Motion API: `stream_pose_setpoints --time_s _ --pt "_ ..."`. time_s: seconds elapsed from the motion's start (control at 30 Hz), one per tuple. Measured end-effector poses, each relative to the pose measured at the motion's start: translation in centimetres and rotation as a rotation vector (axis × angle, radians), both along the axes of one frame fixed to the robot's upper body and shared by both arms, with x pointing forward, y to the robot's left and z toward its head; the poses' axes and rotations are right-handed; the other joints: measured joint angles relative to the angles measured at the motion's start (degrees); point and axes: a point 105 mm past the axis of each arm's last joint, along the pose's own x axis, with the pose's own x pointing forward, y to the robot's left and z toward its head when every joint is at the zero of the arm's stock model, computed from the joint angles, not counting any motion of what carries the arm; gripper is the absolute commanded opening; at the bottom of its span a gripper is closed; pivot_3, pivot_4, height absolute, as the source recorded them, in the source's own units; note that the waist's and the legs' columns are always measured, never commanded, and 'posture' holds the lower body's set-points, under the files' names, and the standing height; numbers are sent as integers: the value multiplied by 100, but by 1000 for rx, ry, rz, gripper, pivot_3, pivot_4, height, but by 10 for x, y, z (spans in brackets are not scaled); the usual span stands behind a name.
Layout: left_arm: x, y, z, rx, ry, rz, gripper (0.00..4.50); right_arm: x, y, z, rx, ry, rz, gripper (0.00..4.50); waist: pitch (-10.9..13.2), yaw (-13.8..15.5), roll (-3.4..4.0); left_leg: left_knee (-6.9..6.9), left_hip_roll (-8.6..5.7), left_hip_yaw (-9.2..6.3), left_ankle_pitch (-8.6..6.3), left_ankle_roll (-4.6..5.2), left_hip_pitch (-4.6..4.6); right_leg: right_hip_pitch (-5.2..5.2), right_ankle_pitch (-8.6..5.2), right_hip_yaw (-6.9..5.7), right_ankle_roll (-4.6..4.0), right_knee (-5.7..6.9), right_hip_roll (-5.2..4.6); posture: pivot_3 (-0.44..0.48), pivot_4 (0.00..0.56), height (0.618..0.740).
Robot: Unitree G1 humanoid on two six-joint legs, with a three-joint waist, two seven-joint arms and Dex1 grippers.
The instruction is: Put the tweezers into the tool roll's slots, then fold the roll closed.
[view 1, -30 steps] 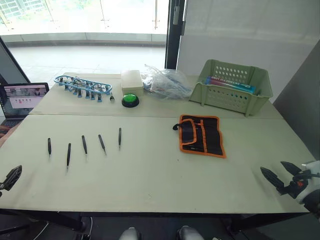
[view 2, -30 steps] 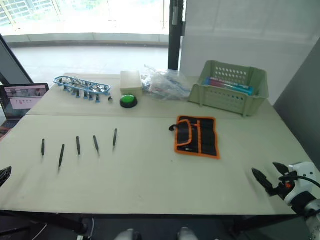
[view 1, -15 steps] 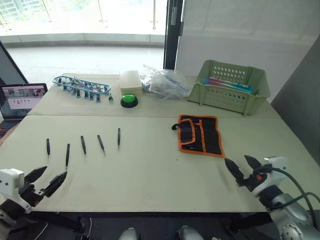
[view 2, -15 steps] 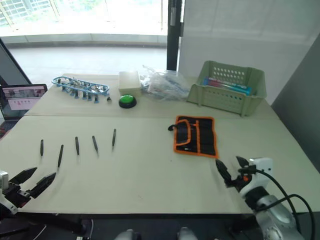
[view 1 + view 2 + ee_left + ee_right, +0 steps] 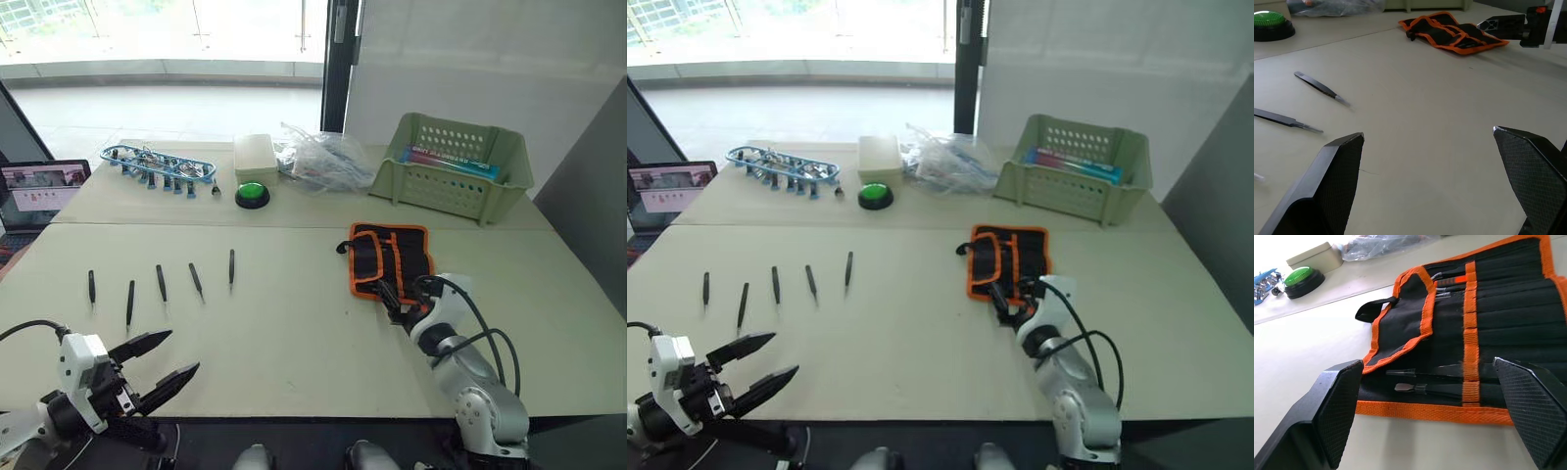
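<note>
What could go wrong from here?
1. The right gripper, open at the tool roll's near edge, may push the loose roll rather than grip it.
2. A flap covers part of the slots, so insertion could snag.
3. The tweezers lie flat on the table; the left gripper, open, may skid one away.

Along table's far edge: blue oval clip hanger, beige box (image 5: 257, 154) behind green button (image 5: 253, 195), clear plastic bags (image 5: 325, 162), green basket (image 5: 456, 167); laptop (image 5: 37, 188) off left.
</note>
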Motion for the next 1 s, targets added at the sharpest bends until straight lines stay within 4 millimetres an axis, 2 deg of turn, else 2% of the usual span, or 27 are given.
stream_pose_setpoints --time_s 0.13,0.4,0.67,0.93,1.0 --pt "-4 0 -1 23 6 -46 4477 13 10 -5 -5 20 0 4500 0 -60 -1 0 1 -2 0 0 1 1 0 -1 0 2 1 0 150 738" --pt "-4 1 -1 47 -4 -56 4477 30 27 -1 23 -2 4 4500 -2 -131 -3 0 5 -3 0 1 7 1 2 -1 0 6 5 0 150 738" --pt "-2 2 0 46 -13 -44 4477 33 44 -1 39 11 50 4500 -2 -118 -2 0 4 -5 0 0 5 1 2 -1 0 8 5 0 150 738" --pt "1 2 1 39 -24 -29 4477 34 44 4 55 56 22 4500 -1 -111 -2 0 4 -6 0 0 5 0 2 -1 0 9 5 0 150 738" --pt "1 2 1 39 -24 -29 4500 36 42 6 68 62 5 3994 -1 -111 -2 0 4 -6 0 0 4 0 2 -2 0 8 5 0 150 738"
